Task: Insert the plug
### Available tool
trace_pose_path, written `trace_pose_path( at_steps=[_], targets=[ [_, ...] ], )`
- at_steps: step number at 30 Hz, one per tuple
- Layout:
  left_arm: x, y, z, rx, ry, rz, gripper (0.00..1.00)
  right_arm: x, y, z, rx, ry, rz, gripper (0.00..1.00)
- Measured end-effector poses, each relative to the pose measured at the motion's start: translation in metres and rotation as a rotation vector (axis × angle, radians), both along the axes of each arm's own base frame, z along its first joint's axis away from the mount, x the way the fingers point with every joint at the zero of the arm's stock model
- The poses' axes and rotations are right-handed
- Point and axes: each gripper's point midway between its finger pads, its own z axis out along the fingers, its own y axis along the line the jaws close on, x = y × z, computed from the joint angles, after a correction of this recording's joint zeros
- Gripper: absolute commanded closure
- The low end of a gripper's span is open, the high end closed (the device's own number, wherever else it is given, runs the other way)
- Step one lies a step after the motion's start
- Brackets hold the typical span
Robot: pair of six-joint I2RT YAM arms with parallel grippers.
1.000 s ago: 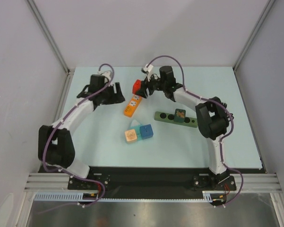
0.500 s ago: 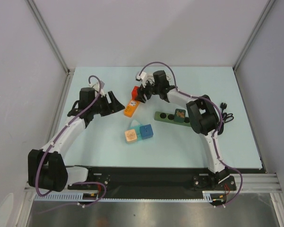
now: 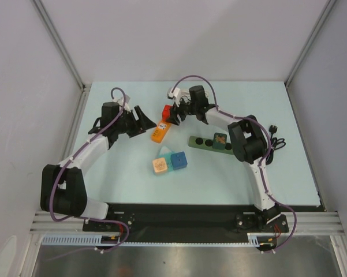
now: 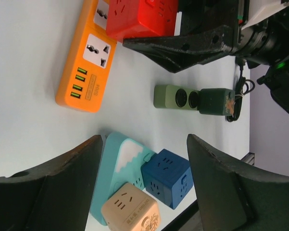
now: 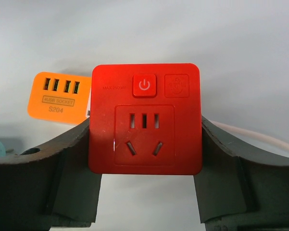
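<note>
A red socket cube (image 5: 145,125) sits between the fingers (image 5: 62,163) of my right gripper (image 5: 145,126), which is shut on its two sides. In the top view the cube (image 3: 166,109) is at the far end of the orange power strip (image 3: 160,130), and the right gripper (image 3: 173,112) is beside it. In the left wrist view the cube (image 4: 142,19) covers the far end of the strip (image 4: 86,67). My left gripper (image 3: 145,122) is open and empty just left of the strip. Its jaws (image 4: 144,139) stand wide apart.
A green socket strip (image 3: 213,142) lies right of centre. A teal, blue and beige socket group (image 3: 169,162) lies nearer the arms. A black cable (image 3: 275,138) lies at the right. A white cable (image 5: 259,137) runs behind the red cube.
My left gripper has barely moved and still sits close to the orange strip. My right gripper has lowered the red cube, and its elbow has moved.
</note>
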Motion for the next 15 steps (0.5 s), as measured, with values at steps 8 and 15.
trace_pose_path(
  at_steps=[8, 15],
  targets=[
    [0.006, 0.0, 0.004, -0.015, -0.008, 0.015, 0.23, 0.004, 0.012, 0.003, 0.01, -0.031, 0.026, 1.0],
    [0.009, 0.005, 0.004, -0.016, -0.011, 0.032, 0.24, 0.008, 0.016, -0.001, 0.012, -0.042, 0.031, 1.0]
  ],
)
